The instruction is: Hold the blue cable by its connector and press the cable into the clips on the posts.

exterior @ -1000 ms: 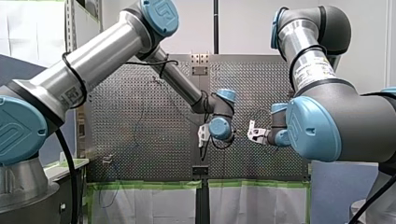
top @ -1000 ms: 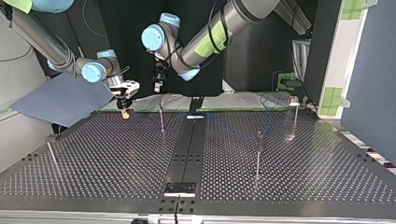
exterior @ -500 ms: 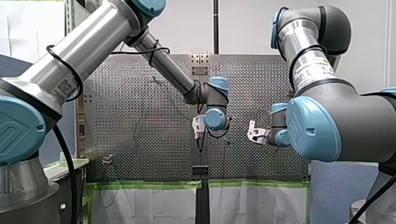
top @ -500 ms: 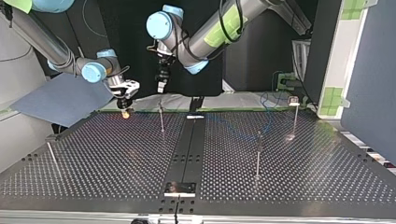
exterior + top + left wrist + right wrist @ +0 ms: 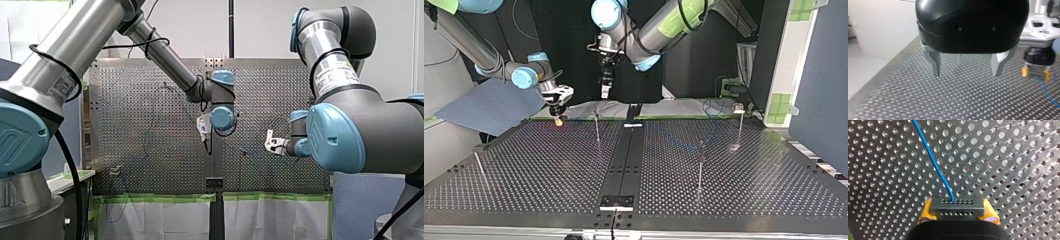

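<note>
— Blue cable (image 5: 935,162): which way does it lie from the fingers?
— Straight ahead of my right gripper (image 5: 957,211). Its yellow pads (image 5: 924,214) are clamped on the two ends of the connector (image 5: 957,207). The cable leaves the connector's front face and runs away from it in one long, slightly slanted line over the perforated table (image 5: 1010,170). Whether it touches the table I cannot tell.
— And the other arm?
— My left gripper (image 5: 966,71) hangs off to one side of the connector, well apart from it, and seems higher than it in the top view. Its metal fingers (image 5: 934,63) stand spread with nothing between them. The right arm is the nearer by far, since it already has the connector.
— How does the cable look?
— Thin, bright blue, a single smooth strand, fairly straight near the connector with no kink. I judge it limp enough to sag if lifted. The connector is a flat grey block with two rows of small holes.
— Is it in any clip?
— None that I can see. The nearest post (image 5: 597,125) stands near the connector but apart from it, on the side where my left gripper hangs, and its clip is too small to read. I judge the coming move turns on carrying the connector past that post, so that the cable's long axis lies across the clip
</note>
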Controlling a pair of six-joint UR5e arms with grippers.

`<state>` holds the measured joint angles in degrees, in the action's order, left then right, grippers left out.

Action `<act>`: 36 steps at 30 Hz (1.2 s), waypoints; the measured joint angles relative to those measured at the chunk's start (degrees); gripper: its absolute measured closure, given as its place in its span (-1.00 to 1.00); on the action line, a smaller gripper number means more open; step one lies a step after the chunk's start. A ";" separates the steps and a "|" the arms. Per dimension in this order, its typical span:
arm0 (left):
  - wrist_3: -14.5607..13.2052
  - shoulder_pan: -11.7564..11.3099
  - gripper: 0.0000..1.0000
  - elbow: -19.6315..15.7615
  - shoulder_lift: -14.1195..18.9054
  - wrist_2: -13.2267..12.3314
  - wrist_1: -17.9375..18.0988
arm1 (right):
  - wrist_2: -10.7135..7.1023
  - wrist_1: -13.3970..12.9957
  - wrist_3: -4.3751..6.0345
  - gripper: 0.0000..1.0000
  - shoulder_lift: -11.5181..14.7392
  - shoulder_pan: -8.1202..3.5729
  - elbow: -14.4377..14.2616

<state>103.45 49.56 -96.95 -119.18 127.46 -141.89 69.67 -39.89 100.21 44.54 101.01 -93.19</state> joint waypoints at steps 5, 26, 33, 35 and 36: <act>0.61 -0.04 -1.00 -2.75 2.74 0.35 1.21 | 0.09 0.43 -0.10 1.00 0.03 0.00 0.07; 1.81 -0.16 -1.00 -14.37 14.37 3.00 0.96 | 4.03 9.04 -2.80 1.00 7.43 -3.00 0.35; 2.26 -0.50 -1.00 -18.32 18.31 1.85 2.01 | 4.06 10.90 -4.04 1.00 11.26 -4.04 0.28; 2.34 -0.57 -1.00 -19.47 19.36 1.90 2.86 | 4.07 10.98 -4.31 1.00 12.20 -4.14 0.24; 2.40 -0.60 -1.00 -19.97 19.59 1.95 3.31 | 4.07 11.02 -4.47 1.00 12.84 -4.18 0.21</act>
<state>105.85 48.95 -116.92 -99.60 129.41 -138.58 73.74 -28.88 95.74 57.38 96.83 -92.98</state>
